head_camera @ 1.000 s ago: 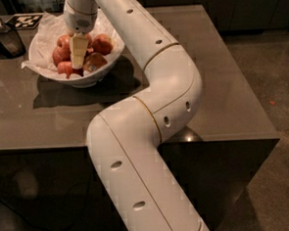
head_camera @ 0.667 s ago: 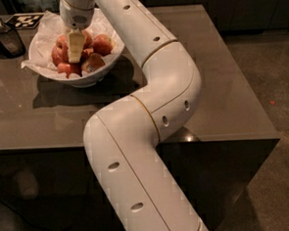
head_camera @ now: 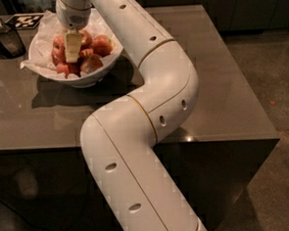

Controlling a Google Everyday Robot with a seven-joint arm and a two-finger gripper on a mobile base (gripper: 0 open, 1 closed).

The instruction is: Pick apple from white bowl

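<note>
The white bowl (head_camera: 91,80), lined with crumpled white paper, stands at the back left of the dark table. It holds several red apples (head_camera: 102,44). My gripper (head_camera: 73,55) hangs at a tilt from the white arm into the bowl, its cream tip among the apples at the bowl's middle. The tip hides the apples directly under it. I cannot tell whether it touches or holds any apple.
A small dark container with a scoop (head_camera: 5,40) stands left of the bowl. A black-and-white tag (head_camera: 26,20) lies behind it. The dark tabletop (head_camera: 216,83) stretches right to its edge. My arm's elbow hangs over the table's front.
The gripper has shifted slightly left over the bowl and stays down among the apples. The bowl has not moved.
</note>
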